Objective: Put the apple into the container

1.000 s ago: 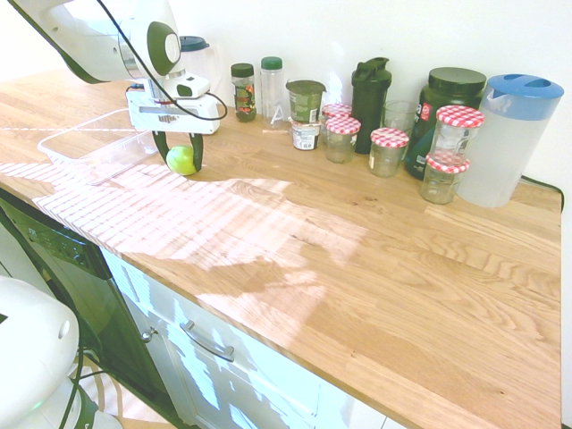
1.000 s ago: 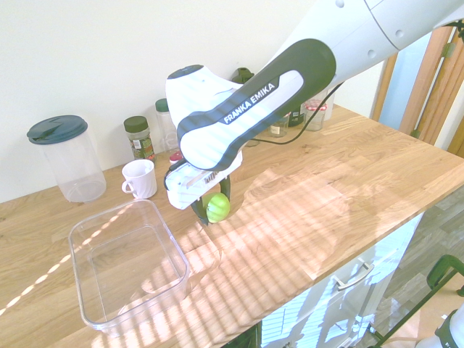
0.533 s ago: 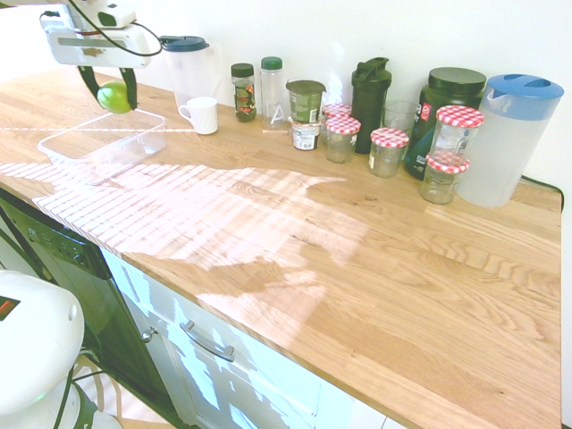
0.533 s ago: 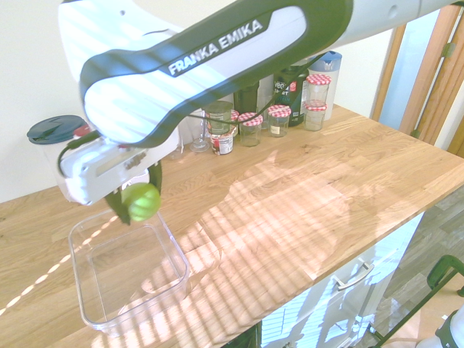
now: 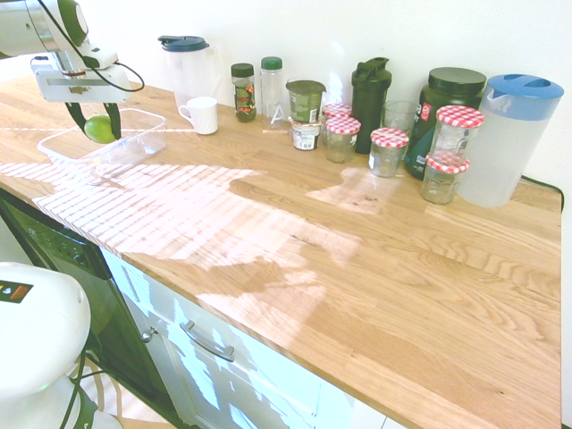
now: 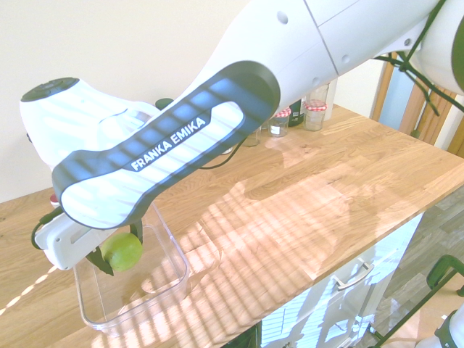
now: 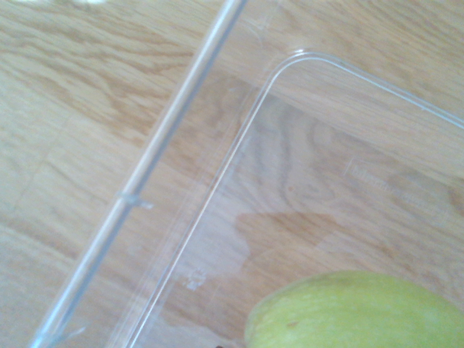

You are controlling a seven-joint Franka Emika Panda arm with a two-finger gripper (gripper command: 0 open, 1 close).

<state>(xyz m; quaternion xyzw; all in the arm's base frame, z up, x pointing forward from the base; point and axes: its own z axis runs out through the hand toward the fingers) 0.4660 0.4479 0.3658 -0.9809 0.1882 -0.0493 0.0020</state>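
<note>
Pinching the apple (image 5: 99, 129) between its fingers, pincer (image 5: 94, 126) inside the container (image 5: 134, 148)

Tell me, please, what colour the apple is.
Yellow-green; the apple shows best in the wrist view.

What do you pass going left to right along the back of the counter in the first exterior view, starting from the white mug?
White mug → brown spice jar → clear green-capped bottle → black shaker bottle → dark green tub → blue-lidded pitcher.
</note>
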